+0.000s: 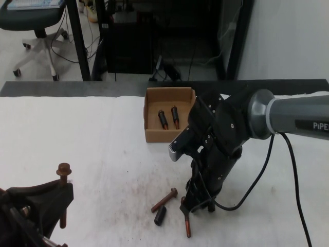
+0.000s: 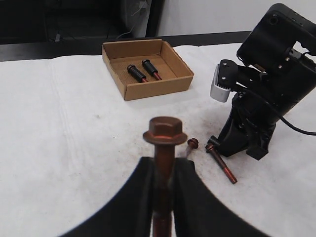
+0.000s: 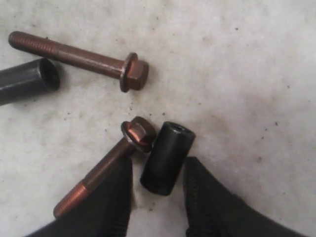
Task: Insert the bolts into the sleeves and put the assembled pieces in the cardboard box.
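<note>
Though two assembled pieces (image 1: pixel 163 119) lie in the box (image 1: pixel 164 137), work remains: left gripper (image 2: pixel 163 183) pinches a bolt (image 2: pixel 165 134); at the box's five o'clock, right gripper (image 3: pixel 159 172), fingers spread, straddles a sleeve (image 3: pixel 169 154).

We find the white-covered bench (image 1: pixel 77 134) bearing a cardboard box (image 1: pixel 164 137) at twelve o'clock, loose bolts (image 1: pixel 164 200) and a sleeve (image 1: pixel 160 215) at six.

cardboard box (image 1: pixel 159 135): two assembled pieces (image 1: pixel 163 119) inside | bolt (image 2: pixel 164 131): upright | two more bolts (image 3: pixel 79 57), black sleeves (image 3: pixel 168 158): lying, perhaps touching
</note>
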Action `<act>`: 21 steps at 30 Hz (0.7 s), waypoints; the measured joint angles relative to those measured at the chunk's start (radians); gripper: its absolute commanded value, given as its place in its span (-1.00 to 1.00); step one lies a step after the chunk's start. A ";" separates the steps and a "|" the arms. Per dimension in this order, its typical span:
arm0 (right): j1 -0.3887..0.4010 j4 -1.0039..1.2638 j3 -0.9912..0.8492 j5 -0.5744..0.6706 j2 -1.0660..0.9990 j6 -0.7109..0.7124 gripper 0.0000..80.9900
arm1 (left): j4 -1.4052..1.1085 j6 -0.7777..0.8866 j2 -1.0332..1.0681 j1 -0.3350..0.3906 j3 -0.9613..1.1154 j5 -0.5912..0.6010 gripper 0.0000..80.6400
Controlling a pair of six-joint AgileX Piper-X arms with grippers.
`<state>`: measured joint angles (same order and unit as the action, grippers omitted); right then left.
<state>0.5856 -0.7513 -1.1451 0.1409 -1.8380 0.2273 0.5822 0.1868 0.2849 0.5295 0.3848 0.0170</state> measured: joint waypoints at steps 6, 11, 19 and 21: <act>-0.006 0.000 0.000 0.000 0.000 0.034 -0.31 | 0.000 0.000 0.000 0.000 0.000 0.000 -0.99; -0.022 0.000 0.000 0.000 -0.033 0.034 -0.31 | 0.000 0.000 0.000 0.000 0.000 0.000 -0.99; -0.023 0.000 0.000 0.000 -0.033 0.034 -0.31 | 0.000 0.000 0.000 0.000 0.000 0.000 -0.99; -0.023 0.001 0.000 0.000 -0.033 0.034 -0.31 | 0.000 0.000 0.000 0.000 0.000 0.000 -0.99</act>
<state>0.5622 -0.7502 -1.1451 0.1409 -1.8709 0.2618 0.5822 0.1868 0.2849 0.5295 0.3848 0.0170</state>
